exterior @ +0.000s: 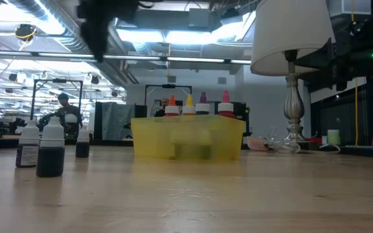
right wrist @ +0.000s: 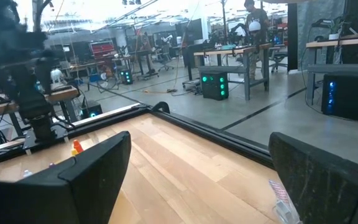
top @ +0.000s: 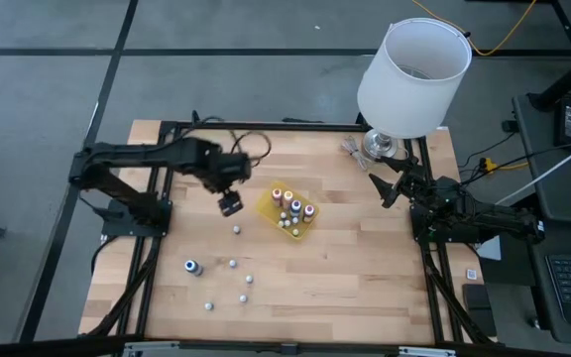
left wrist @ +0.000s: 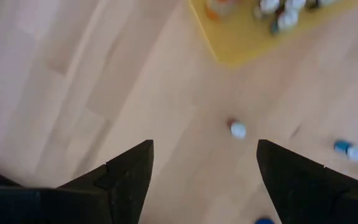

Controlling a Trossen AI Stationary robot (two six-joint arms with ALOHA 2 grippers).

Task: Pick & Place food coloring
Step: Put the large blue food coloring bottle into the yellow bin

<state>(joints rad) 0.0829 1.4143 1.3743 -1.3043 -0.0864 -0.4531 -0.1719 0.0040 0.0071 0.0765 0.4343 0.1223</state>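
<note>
Just left of the yellow tray (top: 269, 206), the left gripper (top: 230, 205) hangs above the table (top: 365, 268) with its jaws spread and empty. Several food coloring bottles (top: 292, 211) stand inside the tray; one loose bottle (top: 236, 230) lies near its lower left corner, others farther below. The right gripper (top: 385, 188) waits to the right of the tray, jaws spread, beside the lamp (top: 409, 74).

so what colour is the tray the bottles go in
Yellow. The tray shows best in the low view, translucent, with capped bottles standing inside.
</note>
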